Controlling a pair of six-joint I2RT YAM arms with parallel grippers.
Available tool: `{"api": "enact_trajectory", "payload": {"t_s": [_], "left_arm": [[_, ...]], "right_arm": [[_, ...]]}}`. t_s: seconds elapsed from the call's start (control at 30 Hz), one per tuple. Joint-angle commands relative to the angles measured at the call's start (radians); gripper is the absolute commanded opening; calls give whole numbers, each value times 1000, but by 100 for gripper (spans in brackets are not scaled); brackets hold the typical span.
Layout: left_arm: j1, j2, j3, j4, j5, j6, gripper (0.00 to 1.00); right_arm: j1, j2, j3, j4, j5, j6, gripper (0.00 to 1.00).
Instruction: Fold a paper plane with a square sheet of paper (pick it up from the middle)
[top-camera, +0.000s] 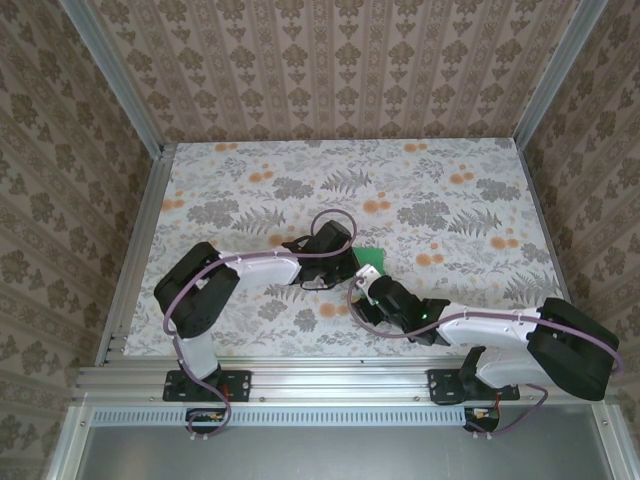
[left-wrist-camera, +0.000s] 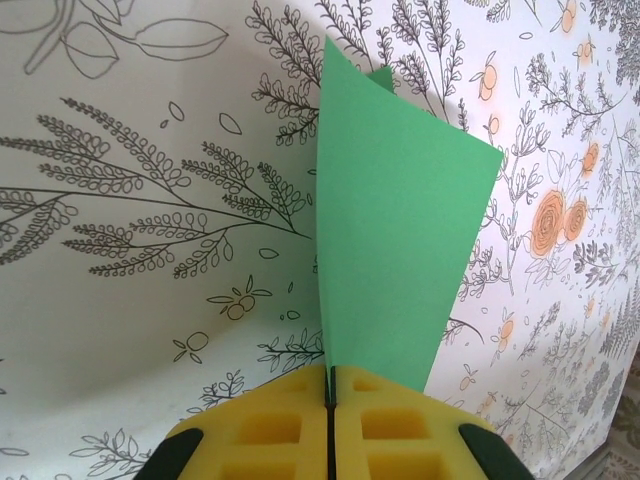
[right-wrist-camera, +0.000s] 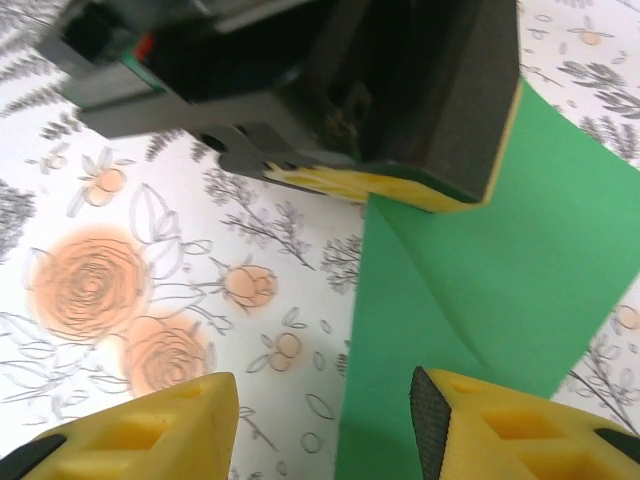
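Fern-and-flower-print tabletop (top-camera: 450, 180) under green paper (top-camera: 368, 257), 3 damask-papered walls (top-camera: 330, 60), aluminium edge rails (top-camera: 330, 372)

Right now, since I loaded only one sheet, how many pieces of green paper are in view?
1. The green paper is pinched in the shut left gripper, near the middle of the table, just ahead of the open right gripper. Others may be hidden.

The table (top-camera: 250, 170), its white top printed with grey ferns and orange roses, runs flat ahead of the left gripper (left-wrist-camera: 330, 400) and beneath the right gripper (right-wrist-camera: 325, 415); between them the folded green sheet (left-wrist-camera: 400, 230) rises off it, contact with the top unclear
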Motion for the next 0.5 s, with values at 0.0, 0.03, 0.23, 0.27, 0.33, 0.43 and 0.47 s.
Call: {"api": "enact_trajectory", "payload": {"t_s": [0.0, 0.03, 0.23, 0.27, 0.33, 0.43, 0.47], "left_arm": [[-7, 11, 23, -27, 10, 18, 8], [-6, 12, 23, -27, 12, 18, 8], [-8, 17, 27, -28, 16, 16, 8], [-7, 17, 29, -30, 16, 16, 8], [-8, 17, 32, -33, 17, 16, 9], [-8, 15, 35, -38, 16, 18, 10], [-7, 14, 35, -39, 14, 18, 10]], "right_arm": [[9, 27, 42, -29, 128, -38, 50], [10, 37, 49, -31, 138, -41, 48], [10, 84, 60, -17, 154, -37, 35], [10, 86, 58, -11, 158, -36, 31], [10, 85, 54, 2, 160, -36, 27], [11, 80, 46, 9, 170, -39, 20], [11, 80, 45, 11, 171, -42, 17]]}}
